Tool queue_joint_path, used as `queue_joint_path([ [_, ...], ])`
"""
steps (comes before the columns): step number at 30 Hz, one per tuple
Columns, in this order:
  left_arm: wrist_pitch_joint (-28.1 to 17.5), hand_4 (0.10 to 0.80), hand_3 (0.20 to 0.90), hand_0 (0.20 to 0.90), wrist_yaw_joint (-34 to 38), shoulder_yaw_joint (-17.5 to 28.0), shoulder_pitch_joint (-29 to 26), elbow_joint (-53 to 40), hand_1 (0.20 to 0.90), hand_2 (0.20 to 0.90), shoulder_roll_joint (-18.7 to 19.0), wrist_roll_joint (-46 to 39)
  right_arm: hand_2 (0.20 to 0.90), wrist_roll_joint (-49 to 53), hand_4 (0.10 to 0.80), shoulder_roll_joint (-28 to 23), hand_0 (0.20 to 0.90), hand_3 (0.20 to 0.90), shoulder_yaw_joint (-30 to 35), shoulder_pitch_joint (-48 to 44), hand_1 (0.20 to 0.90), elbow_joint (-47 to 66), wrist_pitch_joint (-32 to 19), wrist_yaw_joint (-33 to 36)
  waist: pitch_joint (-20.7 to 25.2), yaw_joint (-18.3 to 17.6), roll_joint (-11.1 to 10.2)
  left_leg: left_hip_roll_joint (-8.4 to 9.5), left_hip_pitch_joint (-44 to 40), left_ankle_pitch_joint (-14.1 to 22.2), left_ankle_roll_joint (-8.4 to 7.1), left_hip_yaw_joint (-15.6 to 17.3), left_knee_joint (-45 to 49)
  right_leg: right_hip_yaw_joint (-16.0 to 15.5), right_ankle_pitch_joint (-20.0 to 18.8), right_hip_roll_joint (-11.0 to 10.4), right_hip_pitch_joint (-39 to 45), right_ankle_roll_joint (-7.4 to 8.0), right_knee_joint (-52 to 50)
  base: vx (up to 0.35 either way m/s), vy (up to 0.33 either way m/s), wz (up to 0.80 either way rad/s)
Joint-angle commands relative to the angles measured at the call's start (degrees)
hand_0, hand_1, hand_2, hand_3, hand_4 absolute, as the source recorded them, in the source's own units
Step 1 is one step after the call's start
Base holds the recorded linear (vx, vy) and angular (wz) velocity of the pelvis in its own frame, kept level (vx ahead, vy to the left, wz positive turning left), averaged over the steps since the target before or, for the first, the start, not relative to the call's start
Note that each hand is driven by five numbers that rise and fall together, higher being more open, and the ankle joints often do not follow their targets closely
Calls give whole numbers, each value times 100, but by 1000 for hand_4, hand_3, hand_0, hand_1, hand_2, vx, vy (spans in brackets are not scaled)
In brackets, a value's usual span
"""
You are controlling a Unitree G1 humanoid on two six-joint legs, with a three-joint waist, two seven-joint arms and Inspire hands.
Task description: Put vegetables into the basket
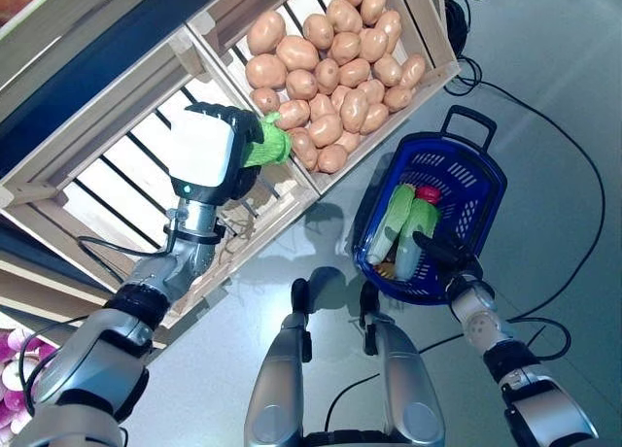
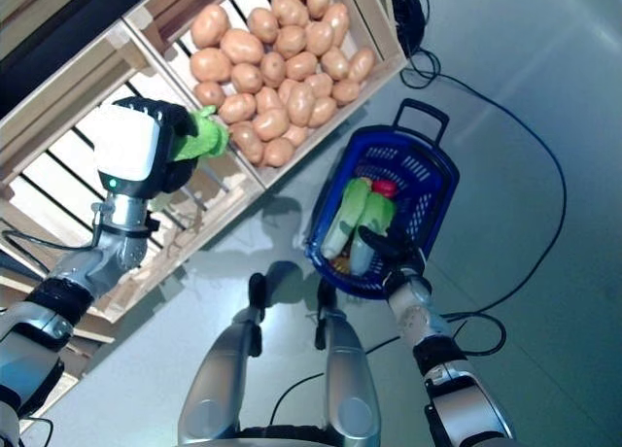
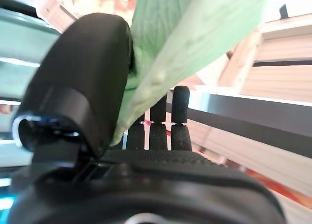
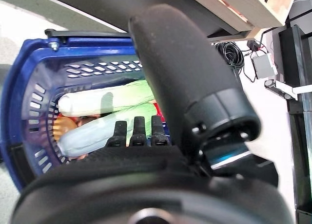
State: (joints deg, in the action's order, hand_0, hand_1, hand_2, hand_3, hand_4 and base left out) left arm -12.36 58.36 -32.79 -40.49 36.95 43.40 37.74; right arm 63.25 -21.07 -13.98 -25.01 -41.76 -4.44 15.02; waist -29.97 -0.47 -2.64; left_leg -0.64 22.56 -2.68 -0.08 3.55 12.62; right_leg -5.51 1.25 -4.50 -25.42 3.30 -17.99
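Observation:
My left hand [image 1: 212, 154] is raised in front of the wooden stand and is shut on a green leafy vegetable [image 1: 266, 144]; the vegetable [image 3: 195, 34] shows pinched between thumb and fingers in the left wrist view. The blue basket [image 1: 476, 189] stands on the floor at the right. In it lie two long pale green vegetables [image 1: 400, 219], a red one [image 1: 428, 192] and an orange one [image 4: 66, 127]. My right hand [image 1: 442, 253] waits at the basket's near rim, fingers straight.
The wooden stand has a crate of potatoes [image 1: 335, 49] just beyond my left hand and a slatted crate [image 1: 126, 170] under it. Black cables [image 1: 544, 126] loop on the grey floor past the basket.

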Motion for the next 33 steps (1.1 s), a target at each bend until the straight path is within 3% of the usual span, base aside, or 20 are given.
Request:
queue_joint_path([
  [1, -600, 400, 300, 300, 506, 812, -140, -1008, 300, 300, -40, -651, 900, -446, 800, -239, 900, 900, 243, 94, 900, 638, -622, 195, 43, 42, -36, 419, -24, 525, -116, -124, 446, -243, -140, -18, 308, 112, 205, 0, 0, 0],
  [7, -1675, 400, 300, 300, 60, 1655, 743, -2025, 300, 300, -453, -1418, 900, -1113, 800, -180, 900, 900, 288, 575, 900, 1367, -1167, -103, 200, 92, -74, 409, -280, 546, -110, -164, 278, -303, -131, -72, 572, 151, 377, 37, -14, 0],
  [14, -2369, 400, 300, 300, -853, 2270, 1965, -3250, 300, 300, -1352, -2315, 900, -1567, 800, 61, 900, 900, 476, 1374, 900, 2321, -1443, -772, 609, 146, -44, 296, -817, 337, -173, -356, -463, -368, -244, -142, 1192, 263, 975, 119, -22, 2],
  [17, -2558, 400, 300, 300, -1507, 2412, 2336, -3530, 300, 300, -1668, -3141, 900, -1785, 800, 157, 900, 900, 588, 1700, 900, 2780, -1491, -1124, 867, 151, -35, 243, -1148, 216, -216, -436, -907, -418, -313, -143, 1538, 308, 1331, 137, -38, 15],
  [20, -2601, 400, 300, 300, -2272, 2544, 2714, -3752, 300, 300, -1868, -3920, 900, -2097, 800, 265, 900, 900, 658, 2046, 900, 3230, -1546, -1520, 1151, 152, -34, 199, -1520, 122, -257, -467, -1298, -494, -363, -117, 1966, 329, 1700, 148, -42, 7],
  [23, -2536, 400, 300, 300, -2564, 2572, 2923, -3905, 300, 300, -1926, -4210, 900, -2032, 800, 241, 900, 900, 722, 2253, 900, 3585, -1488, -1896, 1306, 141, -45, 182, -1669, 118, -258, -463, -1388, -510, -375, -110, 2124, 329, 1811, 117, -38, 11],
  [26, -2372, 400, 300, 300, -3282, 2646, 3200, -3989, 300, 300, -1986, -4981, 900, -1917, 800, 148, 900, 900, 807, 2496, 900, 4011, -1398, -2647, 1581, 138, -63, 165, -1881, 189, -244, -402, -1374, -541, -386, -127, 2356, 337, 1919, 136, -29, 15],
  [33, -1960, 400, 300, 300, -3877, 2531, 3339, -4124, 300, 300, -2080, -5533, 900, -1920, 800, -146, 900, 900, 745, 2578, 900, 4584, -1107, -3391, 1929, 138, -64, 157, -2262, 285, -237, -354, -1469, -532, -450, -146, 2745, 380, 2196, 95, -4, 3],
])
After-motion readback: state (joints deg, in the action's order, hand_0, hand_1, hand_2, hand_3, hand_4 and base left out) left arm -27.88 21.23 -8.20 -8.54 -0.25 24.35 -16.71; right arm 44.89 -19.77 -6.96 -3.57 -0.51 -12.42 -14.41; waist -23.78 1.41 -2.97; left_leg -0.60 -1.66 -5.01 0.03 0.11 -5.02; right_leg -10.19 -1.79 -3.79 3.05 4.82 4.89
